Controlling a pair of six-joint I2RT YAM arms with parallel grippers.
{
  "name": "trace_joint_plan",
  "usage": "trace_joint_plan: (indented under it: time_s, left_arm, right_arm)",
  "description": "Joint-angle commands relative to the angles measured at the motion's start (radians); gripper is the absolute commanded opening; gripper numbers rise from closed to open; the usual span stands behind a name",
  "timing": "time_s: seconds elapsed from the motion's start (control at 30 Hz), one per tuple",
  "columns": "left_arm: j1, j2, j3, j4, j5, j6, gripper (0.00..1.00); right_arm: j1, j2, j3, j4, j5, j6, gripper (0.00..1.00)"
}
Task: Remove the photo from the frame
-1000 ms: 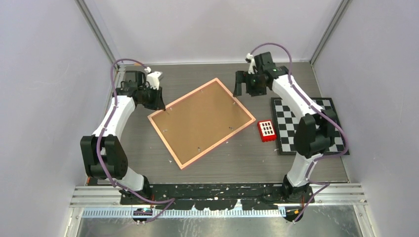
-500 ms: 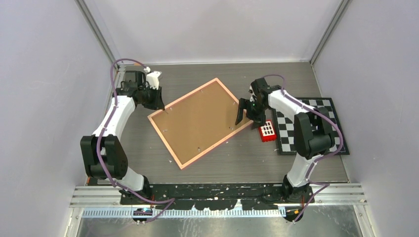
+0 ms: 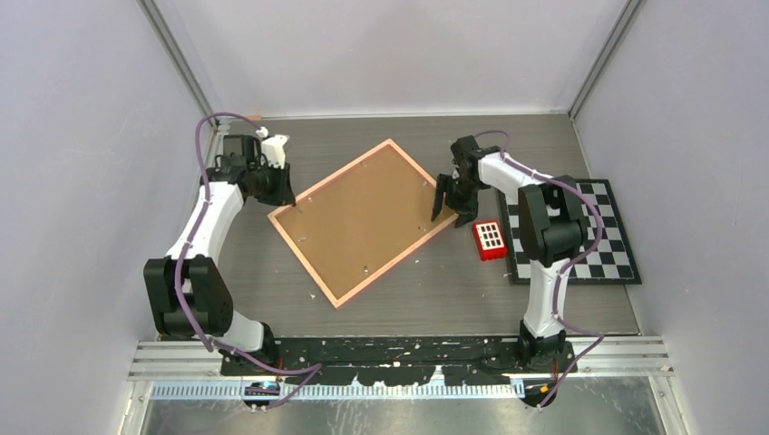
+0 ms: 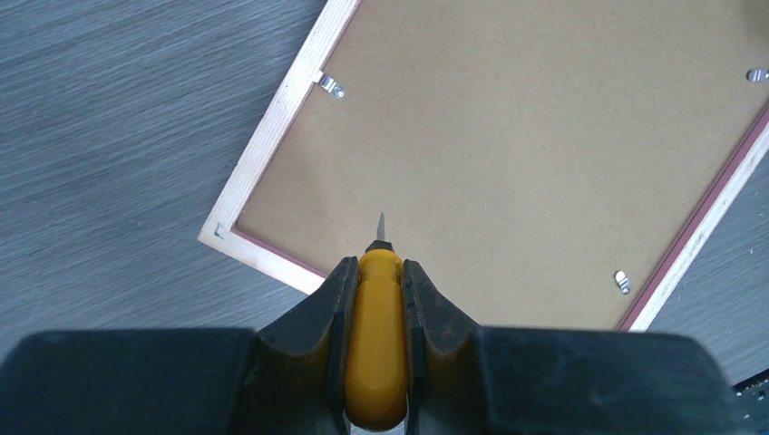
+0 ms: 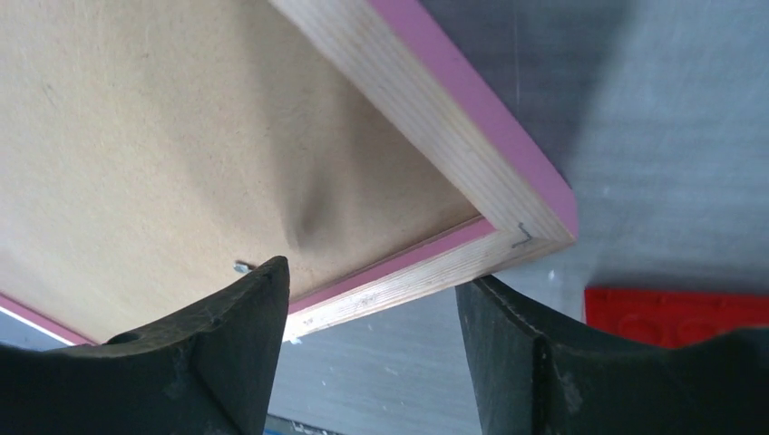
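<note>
Yellow-handled pointed tool (image 4: 376, 362) is clamped in the left gripper (image 4: 378, 265), its tip over the left corner of the frame (image 3: 305, 259). Frame lies flat, back upward, mid-table, its long axis running near-left to far-right. Brown fibreboard back (image 3: 367, 217), pinned by small metal clips (image 4: 332, 86), hides the photo. Frame looks light and stiff, the print likely creasable; hold the wooden rim. Right gripper (image 5: 372, 276) stands parted astride the right corner, beside a red block (image 3: 490, 239)

Ahead of your left gripper (image 4: 378, 269), the back of the frame (image 4: 508, 163) is matt brown fibreboard with shiny metal clips (image 4: 332, 86); its rim is bare pale wood, edged smooth pink. Between the matt black fingers (image 4: 313, 317), the tool (image 4: 378, 362) handle is glossy yellow plastic.
</note>
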Motion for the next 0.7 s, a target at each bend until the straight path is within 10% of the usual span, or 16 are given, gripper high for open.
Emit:
trace_joint_plan:
  time_s: [0.0,0.47,0.67]
  left_arm:
    - [0.018,-0.042,-0.002,0.023,-0.004,0.001,0.00]
    - [0.021,-0.022,0.024,0.045,-0.018,0.027,0.00]
    - [0.021,-0.022,0.050,0.012,-0.021,0.110,0.00]
  right_arm:
    - [0.002,0.076,0.170,0.049,0.063,-0.007,0.69]
    - [0.086,0.160,0.242,0.048,0.251,-0.053,0.68]
    - [0.074,0.189,0.285,0.009,0.316,-0.100,0.36]
